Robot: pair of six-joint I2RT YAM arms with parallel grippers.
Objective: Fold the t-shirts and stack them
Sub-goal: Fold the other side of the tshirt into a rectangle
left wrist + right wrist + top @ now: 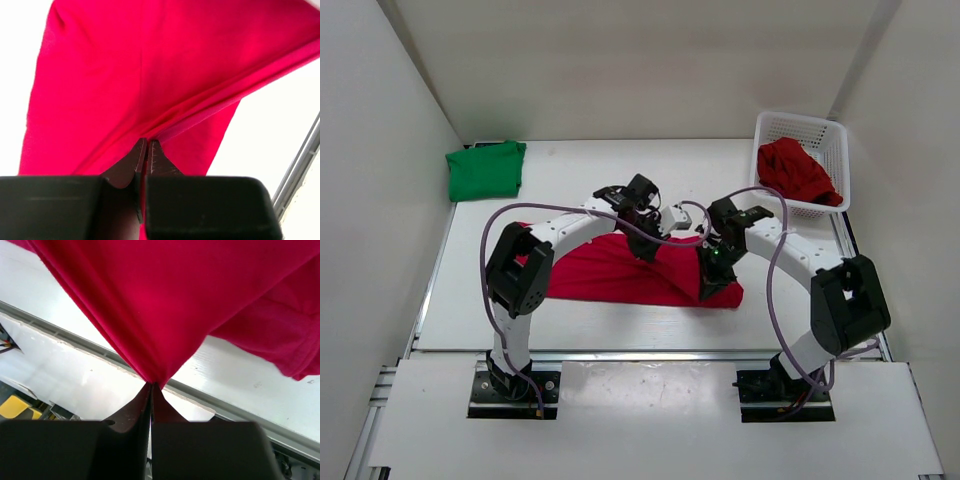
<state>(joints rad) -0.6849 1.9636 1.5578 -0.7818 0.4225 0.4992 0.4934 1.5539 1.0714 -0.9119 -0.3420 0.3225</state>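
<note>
Red cotton fills both wrist views, and in each the cloth comes to a point right at the jaw tips. The left hand (146, 146) is clenched on a doubled fold of the red shirt (125, 75), with a hem or folded edge running from the pinch up to the right. The right hand (151, 387) is clamped on a tented peak of the same shirt, which spreads away from it. From above, that shirt lies across the middle of the counter (720, 170), its long axis running left to right and its bulk stretching toward the left arm's side. The left hand grips a fold in from the far edge about midway and the right hand near the right end, so the two pinches sit close together and most of the cloth lies to the left of both. I judge that any fold or spreading pull would have to carry across that axis, with the left arm nearer the loose part. Only the top view shows the rest: a green shirt (485, 170) folded at the far left corner, and a second red shirt (798, 172) heaped in the white basket (800, 118) at the far right, well apart from the hands. The right wrist view shows the counter's near edge under the lifted cloth
</note>
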